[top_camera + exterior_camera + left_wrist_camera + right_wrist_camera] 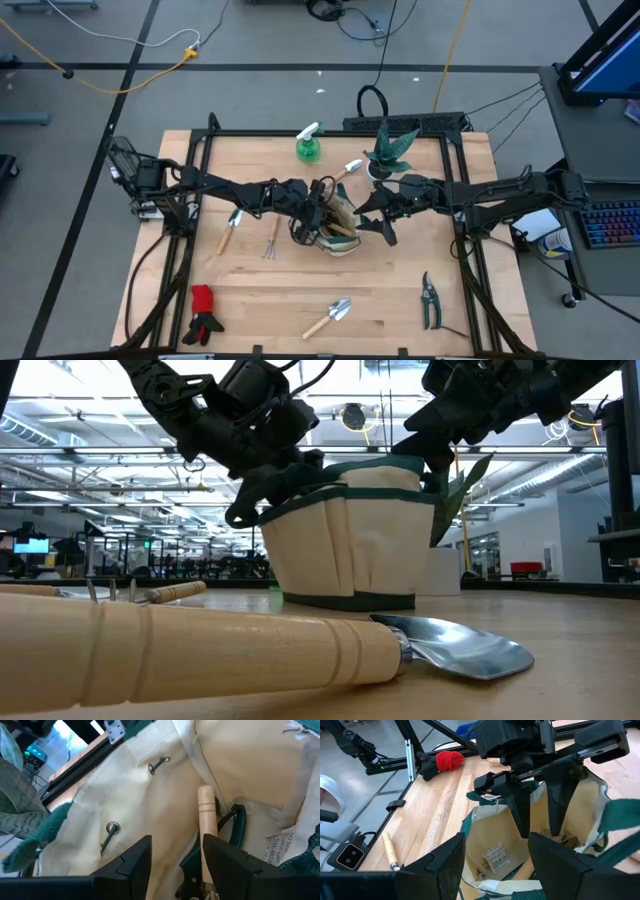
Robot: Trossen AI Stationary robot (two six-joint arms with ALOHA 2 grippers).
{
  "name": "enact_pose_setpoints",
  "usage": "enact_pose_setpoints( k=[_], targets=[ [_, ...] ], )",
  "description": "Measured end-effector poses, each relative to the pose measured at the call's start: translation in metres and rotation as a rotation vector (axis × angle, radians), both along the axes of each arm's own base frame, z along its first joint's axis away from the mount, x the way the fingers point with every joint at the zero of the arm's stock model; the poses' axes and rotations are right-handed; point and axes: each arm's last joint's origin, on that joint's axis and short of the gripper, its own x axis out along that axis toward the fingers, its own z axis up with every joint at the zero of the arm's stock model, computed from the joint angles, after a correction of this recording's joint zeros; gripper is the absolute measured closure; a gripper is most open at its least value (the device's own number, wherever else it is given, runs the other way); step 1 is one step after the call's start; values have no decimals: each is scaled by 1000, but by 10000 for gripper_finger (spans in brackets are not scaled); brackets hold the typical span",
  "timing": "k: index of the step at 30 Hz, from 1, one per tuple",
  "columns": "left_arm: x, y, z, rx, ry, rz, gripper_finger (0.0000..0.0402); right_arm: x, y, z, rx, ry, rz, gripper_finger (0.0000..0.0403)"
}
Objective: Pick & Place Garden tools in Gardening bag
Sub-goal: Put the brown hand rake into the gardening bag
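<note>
The beige gardening bag [340, 236] with green trim stands upright at mid-table. My left gripper [177, 857] is open, reaching slantwise down into the bag's mouth [540, 815]. A wooden tool handle [206, 810] stands inside the bag, close beside one finger. My right gripper [495, 865] is open at the bag's right rim [440, 460]. On the table lie a small trowel [232, 228], a fork [271, 240], a larger trowel [330, 315], the gloves [203, 312], the shears [430, 298], another wooden-handled tool [347, 170] and the green spray bottle [310, 145]. My left gripper has the wooden handle [207, 835] running right alongside one finger [225, 862] inside the bag; I cannot tell whether they touch. My right gripper stands with its fingers [445, 865] apart over the bag's rim [495, 887]; whether it touches the rim, I cannot tell.
A spiky green plant in a white pot [390, 152] stands just behind the bag, near my right arm. Black frame rails [200, 180] border the wooden table. The near half of the table holds only scattered tools.
</note>
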Motion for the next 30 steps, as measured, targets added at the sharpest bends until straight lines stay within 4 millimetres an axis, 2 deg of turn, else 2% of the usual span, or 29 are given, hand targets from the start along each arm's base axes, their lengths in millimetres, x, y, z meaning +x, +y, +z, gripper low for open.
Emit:
enact_pose_setpoints(
  k=[13,21,30],
  targets=[
    [-5,-17,22,104,-61,94,218,-1,4,-3,-14,32,24,193],
    [-14,-32,50,20,-160,147,218,-1,15,-3,-101,6,105,193],
    [-30,-44,86,-2,-279,253,218,-5,16,-3,-220,3,163,193]
  ],
)
